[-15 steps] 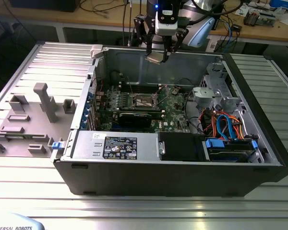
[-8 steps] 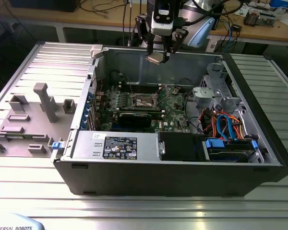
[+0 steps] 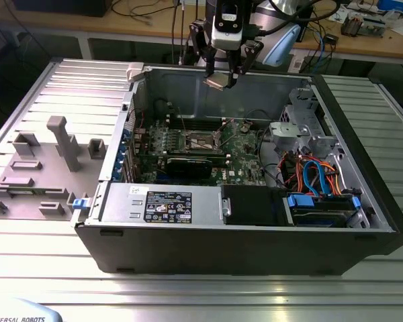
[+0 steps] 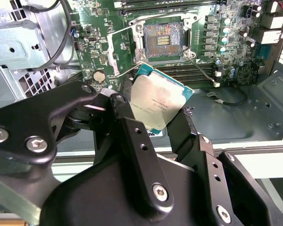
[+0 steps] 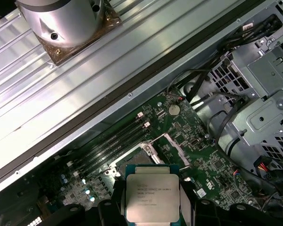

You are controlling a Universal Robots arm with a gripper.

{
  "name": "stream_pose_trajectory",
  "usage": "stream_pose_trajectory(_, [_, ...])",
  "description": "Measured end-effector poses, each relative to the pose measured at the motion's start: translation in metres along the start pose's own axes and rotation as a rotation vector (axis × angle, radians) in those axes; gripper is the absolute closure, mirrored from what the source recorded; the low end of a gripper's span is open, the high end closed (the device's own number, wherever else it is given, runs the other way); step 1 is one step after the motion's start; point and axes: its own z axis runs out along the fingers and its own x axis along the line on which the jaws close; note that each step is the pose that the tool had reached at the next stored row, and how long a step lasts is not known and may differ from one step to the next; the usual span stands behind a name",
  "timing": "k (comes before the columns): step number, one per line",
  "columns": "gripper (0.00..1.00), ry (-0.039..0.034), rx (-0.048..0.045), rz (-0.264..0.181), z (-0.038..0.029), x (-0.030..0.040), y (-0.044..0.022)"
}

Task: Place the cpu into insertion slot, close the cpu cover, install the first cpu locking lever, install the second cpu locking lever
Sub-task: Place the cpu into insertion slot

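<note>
My gripper (image 3: 223, 78) hangs above the back wall of the open computer case (image 3: 363, 201), shut on the cpu (image 3: 215, 82). In both wrist views the cpu (image 4: 155, 103) (image 5: 153, 197) is a flat square chip with a dull silver top, pinched by its edges between the black fingers (image 4: 127, 117). It is held in the air, well above the motherboard. Below it the insertion slot (image 4: 163, 40) (image 3: 205, 141) lies uncovered, with a dark centre and a silvery rim. The cpu cover (image 4: 119, 51) stands swung open beside the slot. A thin wire locking lever (image 4: 203, 70) sticks out loose from the slot's corner.
A long black expansion card (image 3: 191, 164) lies in front of the slot, memory slots (image 5: 113, 146) behind it. The power supply (image 3: 161, 201) and a drive bay with blue and orange cables (image 3: 316, 178) fill the case front. Grey fixtures (image 3: 60, 144) stand on the ribbed table at the exterior view's left.
</note>
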Motion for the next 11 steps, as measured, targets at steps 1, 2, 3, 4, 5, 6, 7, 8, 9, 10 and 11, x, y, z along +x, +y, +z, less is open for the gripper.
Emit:
stream_pose_trajectory(1, [0.46, 0.0000, -0.0001, 0.000, 0.0000, 0.0000, 0.0000])
stream_pose_trajectory(2, [0.46, 0.0000, 0.0000, 0.000, 0.0000, 0.0000, 0.0000])
stream_pose_trajectory(3, [0.46, 0.0000, -0.0001, 0.000, 0.0000, 0.0000, 0.0000])
stream_pose_trajectory(4, [0.46, 0.0000, -0.0001, 0.000, 0.0000, 0.0000, 0.0000])
stream_pose_trajectory(5, [0.46, 0.0000, 0.0000, 0.000, 0.0000, 0.0000, 0.0000])
stream_pose_trajectory(6, [0.46, 0.0000, 0.0000, 0.000, 0.0000, 0.0000, 0.0000])
stream_pose_trajectory(7, [0.46, 0.0000, -0.0001, 0.000, 0.0000, 0.0000, 0.0000])
stream_pose_trajectory(8, [0.46, 0.0000, 0.0000, 0.000, 0.0000, 0.0000, 0.0000])
stream_pose_trajectory(9, [0.46, 0.0000, 0.0000, 0.001, 0.0000, 0.0000, 0.0000])
stream_pose_trajectory(10, [0.46, -0.0002, -0.0001, 0.002, 0.0000, 0.0000, 0.0000])
stream_pose_trajectory(11, [0.46, -0.0004, -0.0001, 0.004, 0.0000, 0.0000, 0.0000])
